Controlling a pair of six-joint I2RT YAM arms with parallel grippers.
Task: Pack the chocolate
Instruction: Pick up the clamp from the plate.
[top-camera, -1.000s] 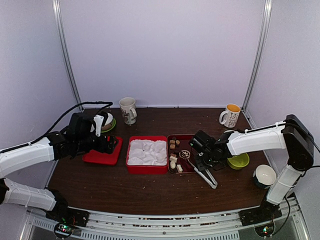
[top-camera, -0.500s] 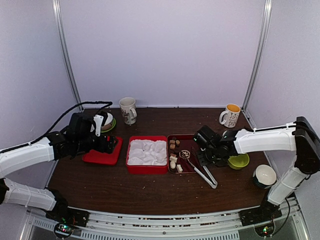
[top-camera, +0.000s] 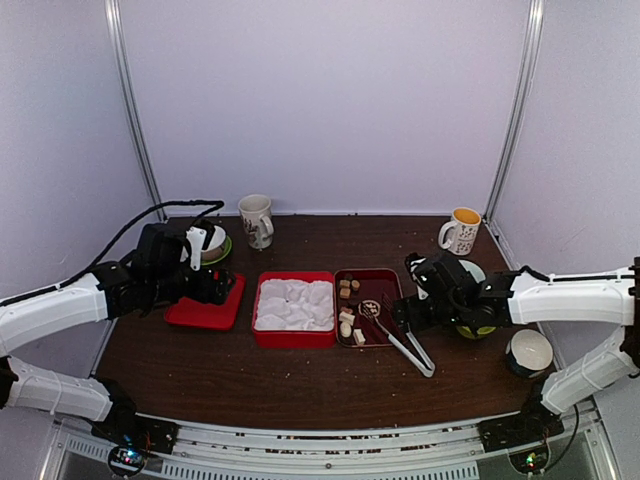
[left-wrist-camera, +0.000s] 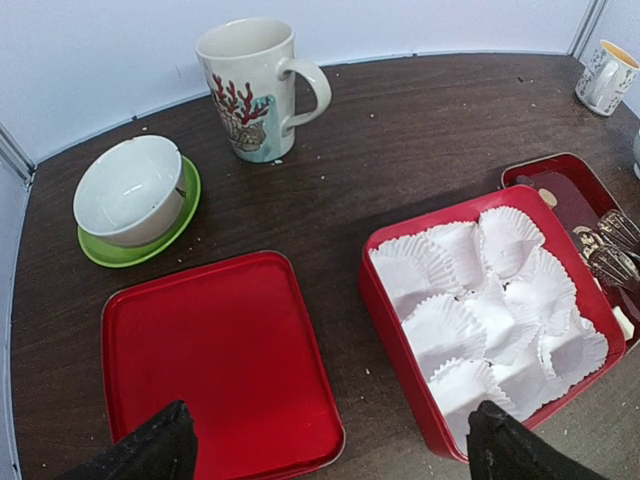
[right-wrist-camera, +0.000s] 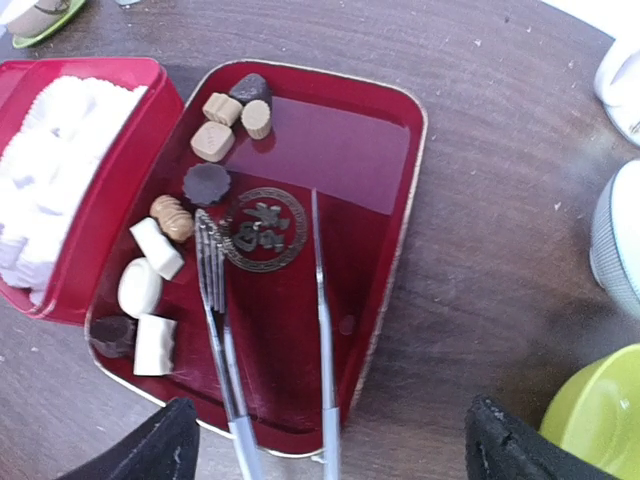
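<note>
So far nothing is packed: every chocolate (right-wrist-camera: 208, 184) piece I see sits in the dark red tray (right-wrist-camera: 330, 140), along its left side, and the paper cups (left-wrist-camera: 480, 290) in the red box (left-wrist-camera: 395, 330) beside that tray are empty. My right gripper (right-wrist-camera: 330, 445) hangs wide open over the tray's near edge, with the tongs (right-wrist-camera: 222, 330) lying below it and the chocolate ahead and to the left. Off beyond the box, my left gripper (left-wrist-camera: 325, 450) gapes too, holding nothing.

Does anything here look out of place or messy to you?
Only the metal tongs: they lie askew, tips in the red tray beside the loose chocolates, handles sticking over its rim onto the table.
</note>
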